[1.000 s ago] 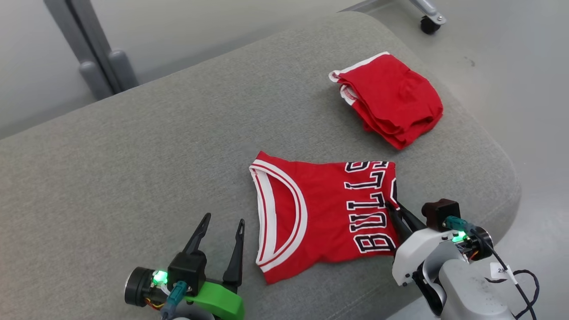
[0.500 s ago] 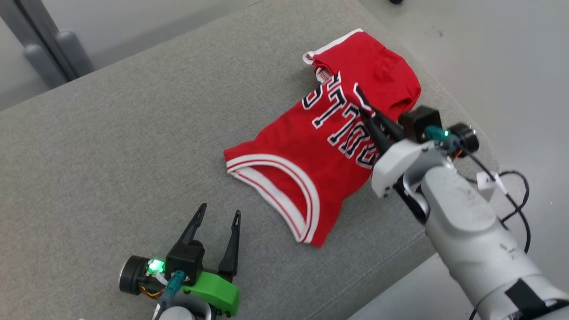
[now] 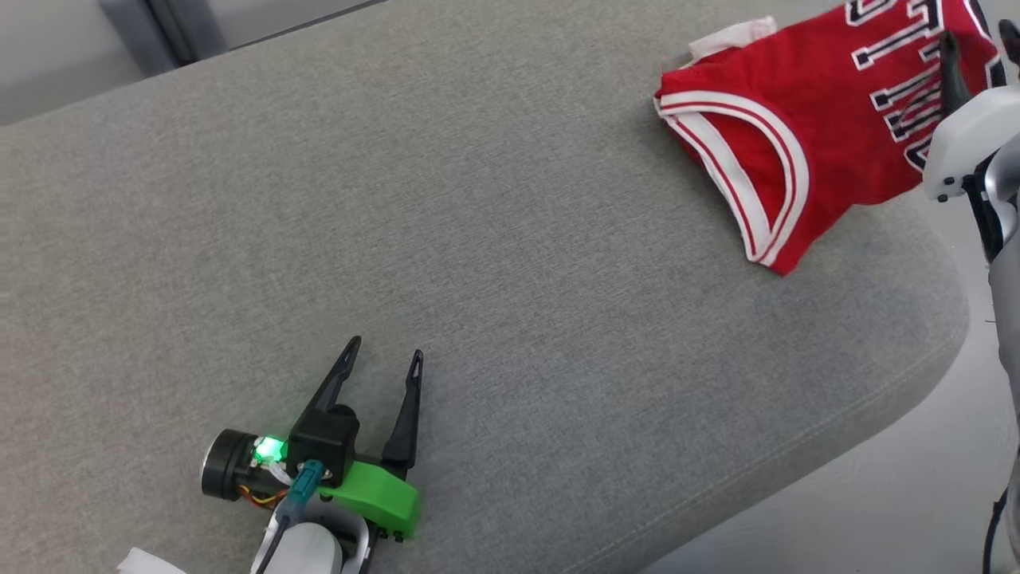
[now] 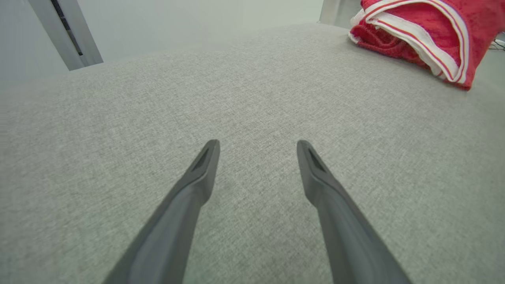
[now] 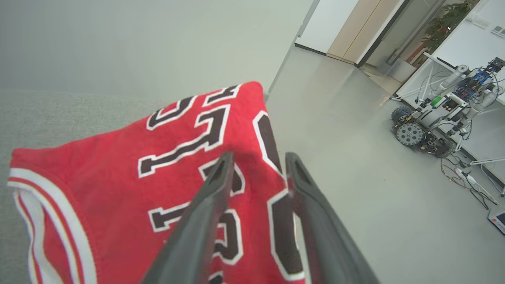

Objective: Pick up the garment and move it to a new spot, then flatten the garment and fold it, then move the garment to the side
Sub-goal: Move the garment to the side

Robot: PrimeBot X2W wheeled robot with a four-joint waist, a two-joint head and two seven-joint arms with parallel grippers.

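Cloth released! Right gripper, fingers opening, let go of the red basketball jersey with black-and-white lettering at the far right corner of the grey fabric cushion; left gripper, fingers spread, sat well apart leftward, so the right arm was nearer.

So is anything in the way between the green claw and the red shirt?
No, nothing visible. Just bare grey cushion lies between the left claw and the red shirt. The shirt sits far off at the cushion's right corner, with the right claw letting go of it.
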